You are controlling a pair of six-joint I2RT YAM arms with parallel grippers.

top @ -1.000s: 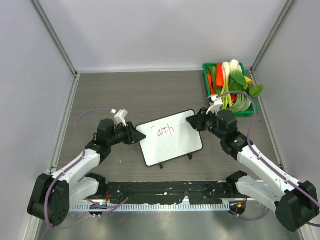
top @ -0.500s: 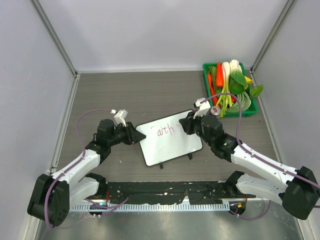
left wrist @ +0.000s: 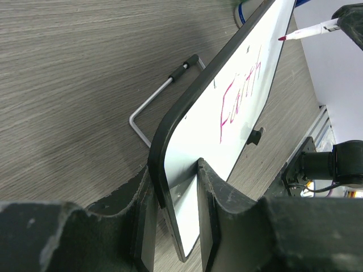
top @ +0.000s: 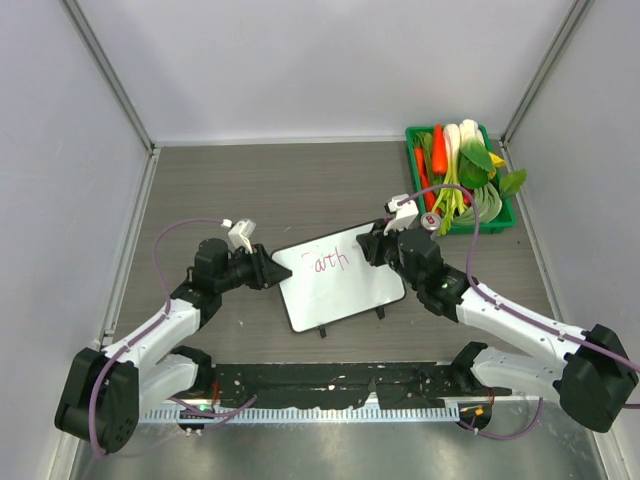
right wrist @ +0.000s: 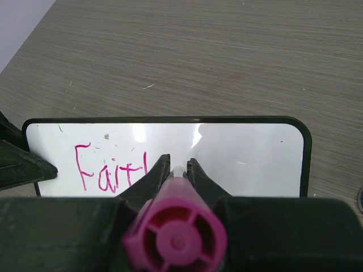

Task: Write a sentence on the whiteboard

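The whiteboard (top: 340, 275) stands tilted at the table's middle on its wire feet. Pink writing (top: 330, 262) on it reads "Faith", also seen in the left wrist view (left wrist: 241, 96) and the right wrist view (right wrist: 108, 170). My left gripper (top: 272, 272) is shut on the board's left edge (left wrist: 170, 187). My right gripper (top: 372, 246) is shut on a pink marker (right wrist: 176, 226) with a white barrel, its tip (left wrist: 282, 38) at the board's upper right, just past the word. The rest of the sentence does not show.
A green tray (top: 415, 165) of toy vegetables stands at the back right, close behind my right arm. The board's wire stand (left wrist: 161, 93) lies on the table behind it. Grey walls enclose the table.
My right gripper with the marker has moved left, from off the board's right corner to just right of the word "Faith". The left arm and board have not moved.
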